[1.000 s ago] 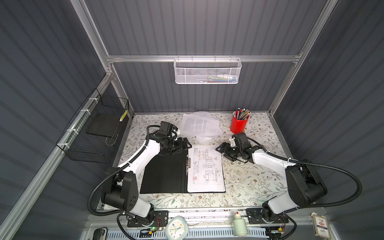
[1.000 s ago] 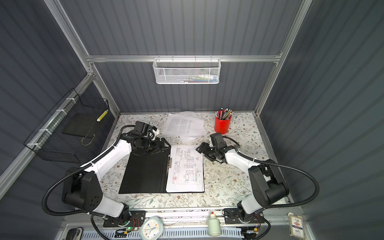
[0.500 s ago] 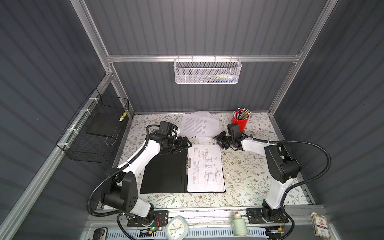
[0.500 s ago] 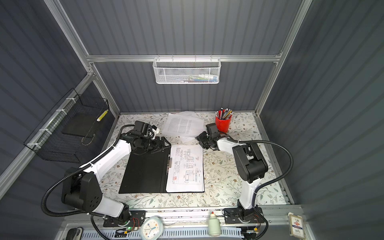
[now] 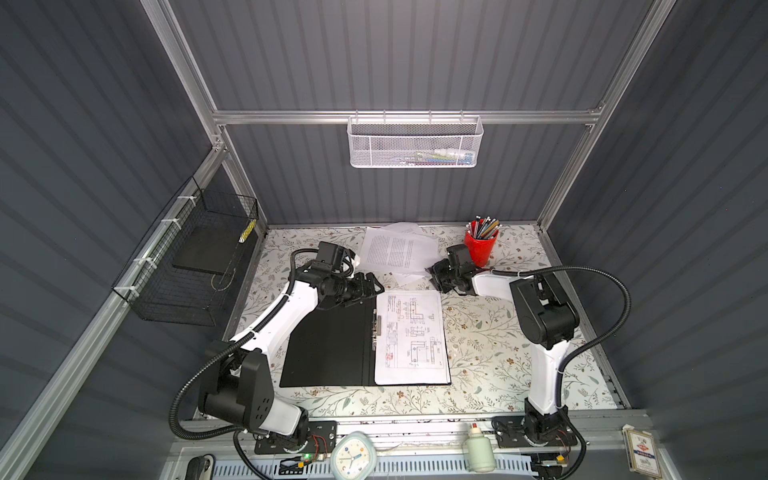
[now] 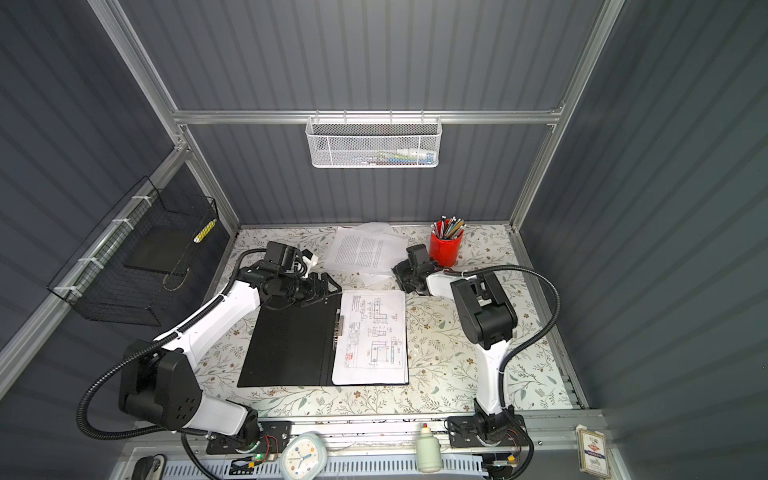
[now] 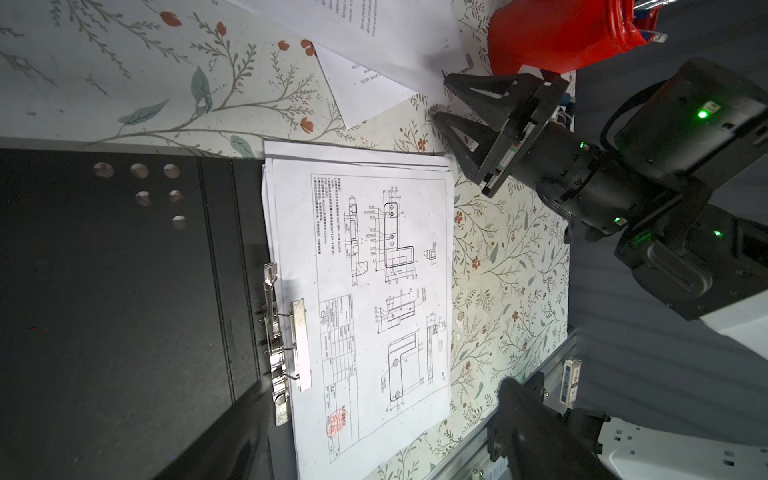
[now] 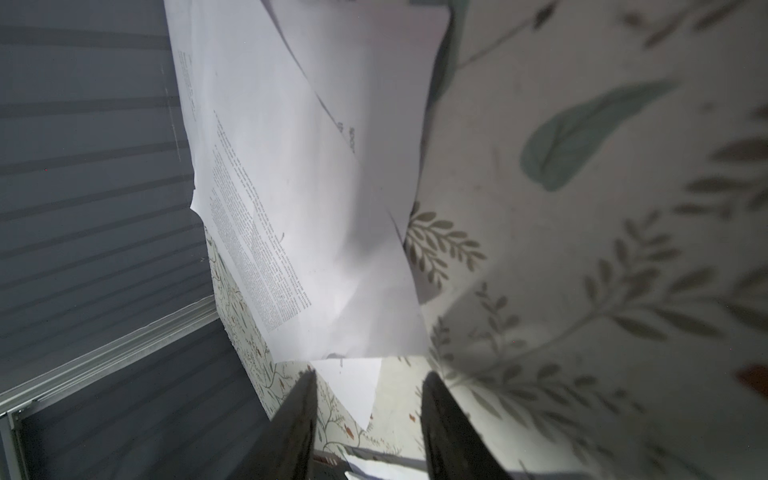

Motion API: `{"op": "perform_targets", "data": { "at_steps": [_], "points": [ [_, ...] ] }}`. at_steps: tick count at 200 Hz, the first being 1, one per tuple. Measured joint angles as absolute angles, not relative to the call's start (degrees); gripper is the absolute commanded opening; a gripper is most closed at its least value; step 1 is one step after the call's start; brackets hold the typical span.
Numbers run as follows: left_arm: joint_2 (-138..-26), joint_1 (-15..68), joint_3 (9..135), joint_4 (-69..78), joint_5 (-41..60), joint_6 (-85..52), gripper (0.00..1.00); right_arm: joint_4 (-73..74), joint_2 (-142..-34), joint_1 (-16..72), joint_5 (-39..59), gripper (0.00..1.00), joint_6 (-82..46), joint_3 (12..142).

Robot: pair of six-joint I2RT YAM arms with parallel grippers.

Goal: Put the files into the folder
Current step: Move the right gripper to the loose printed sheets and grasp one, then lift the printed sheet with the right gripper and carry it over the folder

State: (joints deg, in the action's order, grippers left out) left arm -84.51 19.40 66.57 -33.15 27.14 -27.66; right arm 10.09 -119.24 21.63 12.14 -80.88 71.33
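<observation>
The folder [image 5: 328,345] [image 6: 291,345] lies open in the middle of the table, black inside facing up, with its metal clip [image 7: 274,332] at the spine. A file with a line diagram [image 5: 411,336] [image 7: 374,270] rests on its right half. More files [image 5: 397,251] [image 6: 361,251] [image 8: 291,187], printed with text, lie loosely stacked at the back. My left gripper [image 5: 376,286] [image 7: 386,388] hovers open over the folder's far edge, holding nothing. My right gripper [image 5: 432,270] [image 7: 438,97] [image 8: 369,376] sits low at the near right corner of the loose files, jaws apart and empty.
A red cup of pens [image 5: 481,247] [image 7: 557,37] stands just behind my right gripper. A black wire basket [image 5: 195,266] hangs on the left wall and a white mesh basket [image 5: 415,141] on the back wall. A clock [image 5: 353,455] and a bottle [image 5: 478,451] sit at the front rail.
My right gripper has swung from beside the folder's far right corner back to the loose files near the red cup, and its jaws have narrowed. The left arm has stayed still.
</observation>
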Motion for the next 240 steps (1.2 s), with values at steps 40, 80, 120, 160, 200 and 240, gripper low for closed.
{"op": "perform_targets", "data": {
  "at_steps": [40,80,120,160,200,240],
  "points": [
    [-84.3,19.4,66.6,-33.2,27.2,-27.6,0.86,11.3,-120.4,21.6,10.4,0.39,-81.8,71.6],
    [-84.1,19.4,66.6,-33.4,27.1,-27.4,0.86,14.2,-122.1,21.6,8.8,0.28,-82.9,72.0],
    [-83.6,19.0,66.6,-33.4,27.0,-27.4,0.86,17.3,-123.6,21.6,7.6,0.09,-83.9,72.1],
    [-83.2,19.0,66.6,-33.8,26.9,-27.2,0.86,18.3,-122.4,21.6,5.9,0.01,-82.2,70.3],
    [-83.2,18.9,66.6,-34.5,25.6,-26.5,0.86,15.1,-114.7,21.6,5.4,0.0,-76.9,70.3],
    [-82.1,18.5,66.6,-36.2,23.3,-25.3,0.86,9.7,-106.0,21.6,8.0,0.0,-70.6,74.0]
  ]
}}
